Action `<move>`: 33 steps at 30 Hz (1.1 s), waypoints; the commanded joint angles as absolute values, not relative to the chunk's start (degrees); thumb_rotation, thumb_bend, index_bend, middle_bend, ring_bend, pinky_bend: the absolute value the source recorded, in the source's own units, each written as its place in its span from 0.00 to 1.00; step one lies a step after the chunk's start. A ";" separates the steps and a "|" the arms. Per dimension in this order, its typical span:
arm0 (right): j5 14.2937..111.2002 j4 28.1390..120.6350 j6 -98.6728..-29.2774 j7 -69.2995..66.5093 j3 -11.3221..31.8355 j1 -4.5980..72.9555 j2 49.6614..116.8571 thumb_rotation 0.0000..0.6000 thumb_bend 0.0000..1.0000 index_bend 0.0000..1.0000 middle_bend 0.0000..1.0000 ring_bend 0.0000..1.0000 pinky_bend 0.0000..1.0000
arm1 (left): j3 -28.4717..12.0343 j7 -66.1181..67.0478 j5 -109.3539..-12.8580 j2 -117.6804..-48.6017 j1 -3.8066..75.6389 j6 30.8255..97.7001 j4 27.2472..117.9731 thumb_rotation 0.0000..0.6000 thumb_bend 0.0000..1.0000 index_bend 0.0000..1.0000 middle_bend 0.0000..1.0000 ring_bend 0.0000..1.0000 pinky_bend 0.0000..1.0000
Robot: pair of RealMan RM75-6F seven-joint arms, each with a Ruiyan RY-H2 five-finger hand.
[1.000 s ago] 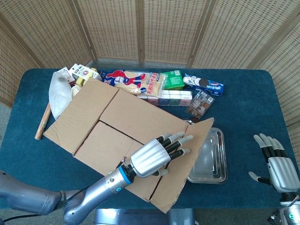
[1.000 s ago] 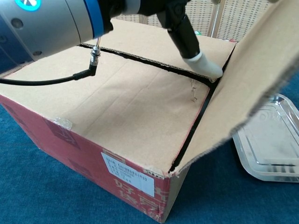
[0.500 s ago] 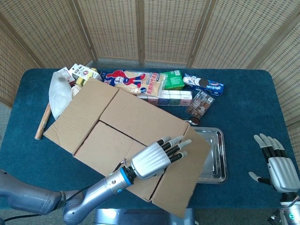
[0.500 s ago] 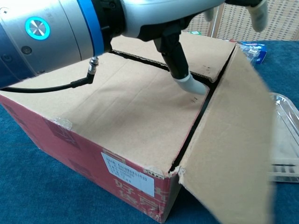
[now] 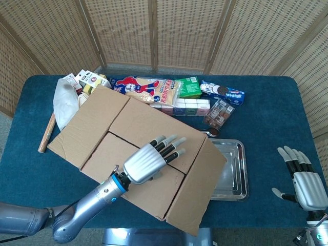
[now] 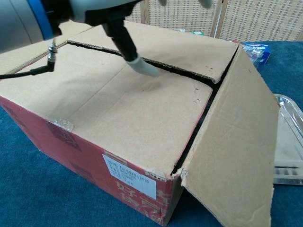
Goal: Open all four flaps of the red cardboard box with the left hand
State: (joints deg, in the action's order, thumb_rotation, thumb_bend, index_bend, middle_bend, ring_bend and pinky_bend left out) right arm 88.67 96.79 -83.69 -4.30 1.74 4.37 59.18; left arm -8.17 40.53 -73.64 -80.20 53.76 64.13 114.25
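Hovering spread and empty over the red cardboard box (image 5: 138,148), left hand (image 5: 145,161); contents hidden; right hand (image 5: 302,179) seemingly open.

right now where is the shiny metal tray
In the head view the shiny rectangular metal tray lies on the blue table right of the red cardboard box, partly hidden by its hanging right flap, just below the snack packets.

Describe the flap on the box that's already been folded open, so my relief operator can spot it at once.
Find the big red cardboard box in the middle of the blue table. On its side nearest the metal tray, one side flap hangs outward and down, partly covering the tray. The two long top flaps beside it lie flat and closed under the left hand.
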 commanded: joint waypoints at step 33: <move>88.91 96.95 -83.37 -5.17 1.55 4.53 58.83 1.00 0.00 0.00 0.00 0.00 0.00 | -10.52 39.34 -70.99 -83.01 50.08 68.10 103.04 1.00 0.10 0.00 0.00 0.00 0.18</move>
